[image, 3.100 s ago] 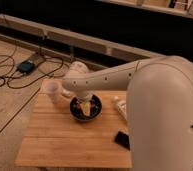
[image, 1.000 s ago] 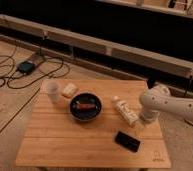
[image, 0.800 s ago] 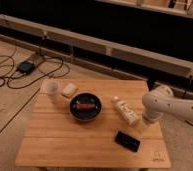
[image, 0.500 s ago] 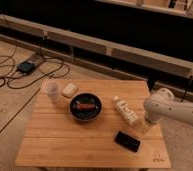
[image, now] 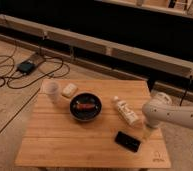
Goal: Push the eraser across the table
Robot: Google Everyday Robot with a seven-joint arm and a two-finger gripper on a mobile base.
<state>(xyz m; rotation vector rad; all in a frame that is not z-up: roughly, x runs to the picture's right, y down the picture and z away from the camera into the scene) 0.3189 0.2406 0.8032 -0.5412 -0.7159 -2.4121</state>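
Note:
The eraser (image: 127, 141) is a flat black block lying near the front right of the light wooden table (image: 55, 145). My white arm (image: 165, 114) reaches in from the right edge of the view. The gripper (image: 147, 133) hangs down from it at the table's right edge, just right of the eraser and slightly behind it, with a small gap between them.
A black bowl (image: 86, 107) with something red in it sits mid-table. A white bottle (image: 126, 111) lies behind the eraser. A pale cup (image: 53, 91) and a cream block (image: 69, 90) stand at the back left. Cables and a dark box (image: 26, 66) lie on the floor to the left.
The arm has drawn back from over the bowl to the table's right edge, then moved down. The eraser and the other objects have not moved.

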